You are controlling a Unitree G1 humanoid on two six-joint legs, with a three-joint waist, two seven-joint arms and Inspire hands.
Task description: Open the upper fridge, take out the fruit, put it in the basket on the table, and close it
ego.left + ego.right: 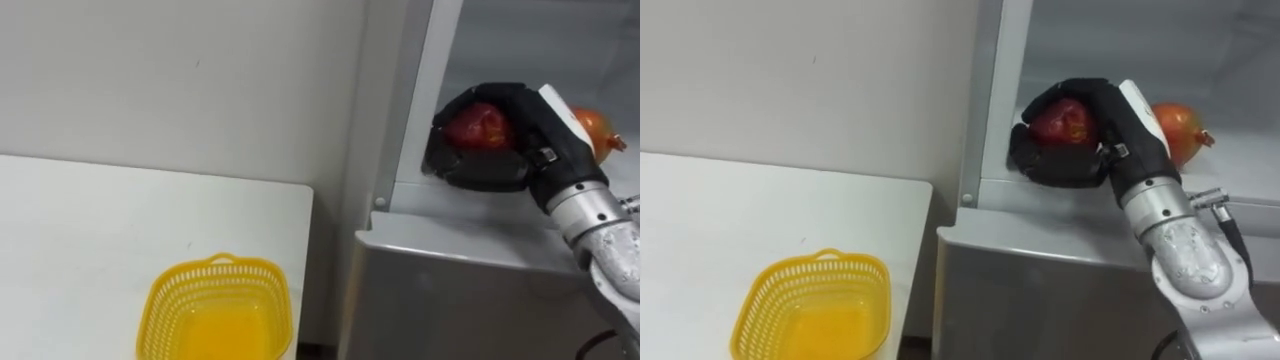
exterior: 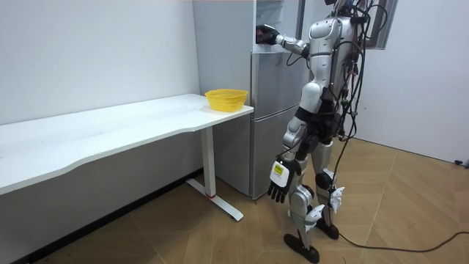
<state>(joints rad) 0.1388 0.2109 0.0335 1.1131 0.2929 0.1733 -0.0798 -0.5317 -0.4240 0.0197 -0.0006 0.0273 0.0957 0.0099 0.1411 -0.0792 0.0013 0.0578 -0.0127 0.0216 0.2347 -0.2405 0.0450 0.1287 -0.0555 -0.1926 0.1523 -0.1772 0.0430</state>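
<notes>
Left eye view: the right hand [image 1: 525,125] curls its fingers round a glossy, round red fruit [image 1: 478,128] inside the upper fridge [image 1: 440,300]. Right eye view: a yellow basket [image 1: 810,305] stands on the table [image 1: 730,210]. Room view: the left hand [image 2: 278,183] hangs with its fingers relaxed.

wall [image 2: 88,51]: plain, white | floor [image 2: 418,209]: light wood parquet | table [image 2: 110,132]: long, white, along the wall | light: even, indoor

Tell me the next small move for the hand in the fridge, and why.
Probably draw the right hand back out of the upper fridge compartment. Its fingers are already curled round the red fruit, so the grasp looks made, and the yellow basket waits on the table to its left.
</notes>
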